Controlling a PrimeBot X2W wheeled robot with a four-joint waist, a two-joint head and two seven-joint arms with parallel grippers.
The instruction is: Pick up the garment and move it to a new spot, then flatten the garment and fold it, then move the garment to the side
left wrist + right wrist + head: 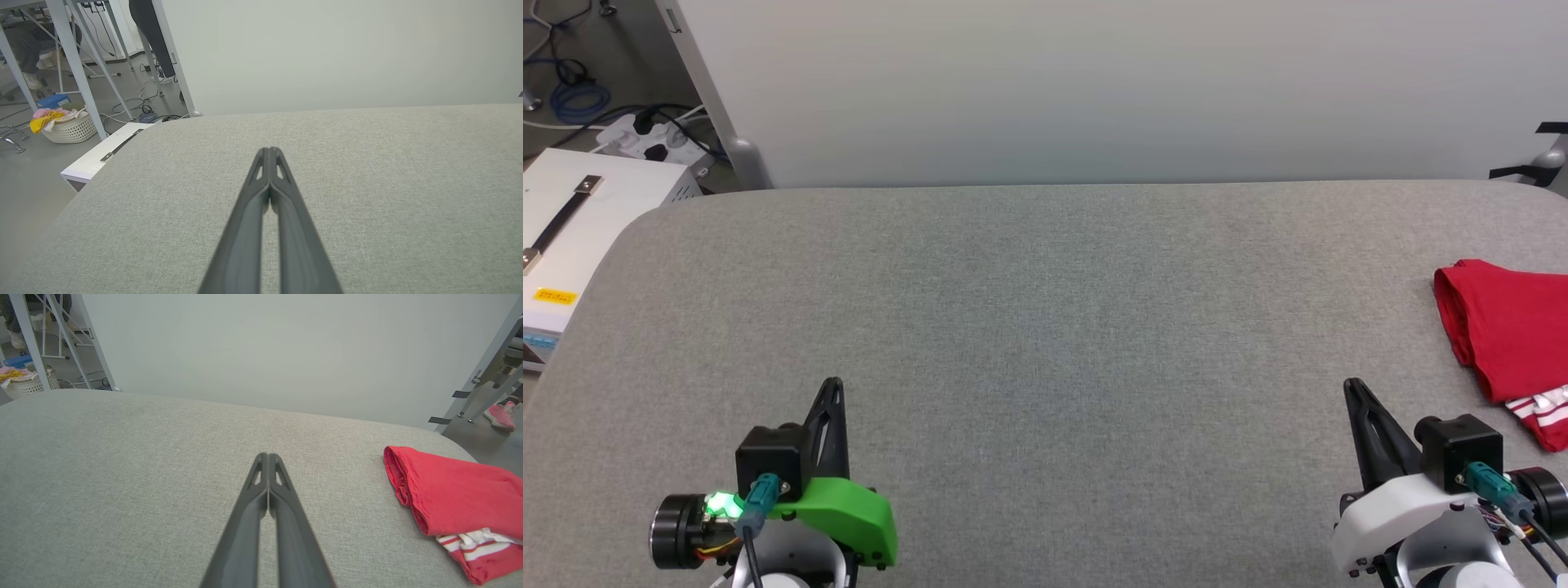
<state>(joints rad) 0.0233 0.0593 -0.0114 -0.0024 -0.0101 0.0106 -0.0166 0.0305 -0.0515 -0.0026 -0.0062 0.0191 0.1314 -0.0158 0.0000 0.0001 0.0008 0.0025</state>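
Observation:
The garment [1511, 343] is a folded red shirt with a white and red striped edge, lying at the far right of the grey padded table [1045, 327]. In the right wrist view the garment [457, 494] lies to the right of my fingers. My right gripper [1353, 385] hovers well above the table at the front right, shut and empty, a little left of the garment. My left gripper [833, 384] sits at the front left, also shut with nothing in it. Both pairs of fingers [269, 153] [267, 457] are pressed together, tips pointing toward the far edge.
A pale wall panel [1094, 90] stands behind the table. A white box [572, 229] with a strap handle and cables lie on the floor at the left. A laundry basket [67, 124] sits under metal frame legs. A person's pink shoe [500, 414] shows at the far right.

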